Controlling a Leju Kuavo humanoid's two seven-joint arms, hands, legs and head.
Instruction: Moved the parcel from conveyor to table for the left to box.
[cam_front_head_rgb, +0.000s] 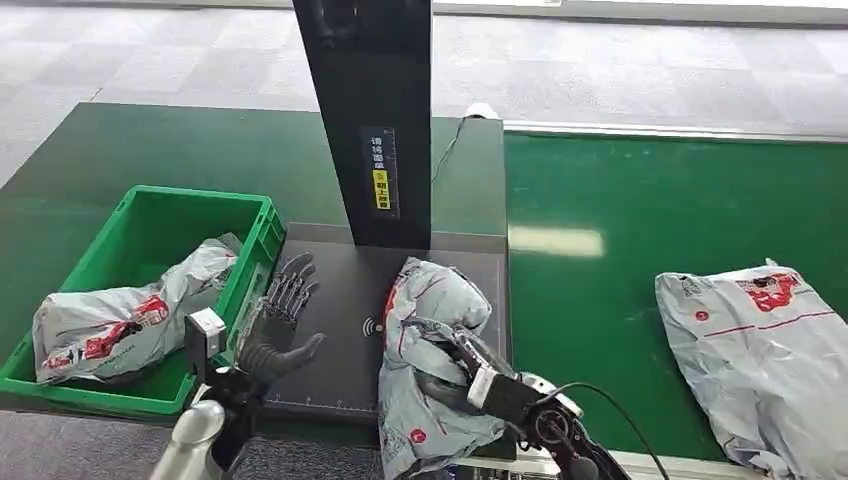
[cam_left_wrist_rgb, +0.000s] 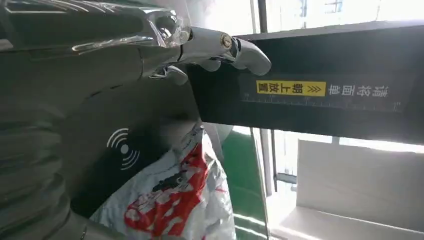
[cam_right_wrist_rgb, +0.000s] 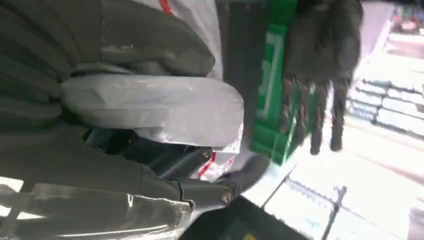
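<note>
Nearest: right hand (cam_front_head_rgb: 468, 372) closed around the grey parcel (cam_front_head_rgb: 432, 330), lying crumpled on the dark worktop (cam_front_head_rgb: 340, 300) beside the green box (cam_front_head_rgb: 150, 250). Left hand (cam_front_head_rgb: 278, 325) open, fingers spread, alongside. Probably light, soft, slippery film; best gripped by a bunched fold.

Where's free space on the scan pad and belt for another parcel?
Pad: bare strip between left hand and the parcel gripped by the right hand. Belt: open from pad edge to the second parcel. Bin: front crowded, back free.
</note>
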